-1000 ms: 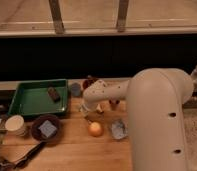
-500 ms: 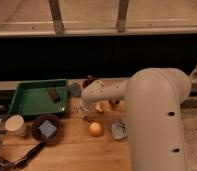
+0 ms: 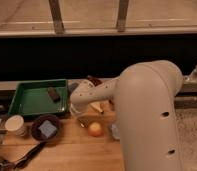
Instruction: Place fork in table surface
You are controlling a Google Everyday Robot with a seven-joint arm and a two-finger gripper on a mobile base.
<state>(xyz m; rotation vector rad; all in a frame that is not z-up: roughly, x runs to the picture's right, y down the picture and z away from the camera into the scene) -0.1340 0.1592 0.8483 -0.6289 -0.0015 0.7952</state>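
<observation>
My gripper (image 3: 78, 109) is at the end of the big white arm (image 3: 142, 110). It hangs low over the light-brown wooden table surface (image 3: 77, 150), just right of the green tray. A thin pale sliver (image 3: 82, 123) runs down from the gripper toward the wood, left of the orange ball. It looks like the tip of the fork, and the gripper hides the rest of it. I cannot tell whether the sliver touches the table.
The green tray (image 3: 22, 106) at the back left holds a dark block (image 3: 53, 93). A dark bowl (image 3: 46, 127) with a blue item and a white cup (image 3: 15, 125) stand at the left. Black-handled utensils (image 3: 22, 157) lie at the front left. An orange ball (image 3: 95, 129) and a pale object (image 3: 113, 131) lie near the arm.
The gripper has moved left, near the tray's right edge. Nothing else has moved.
</observation>
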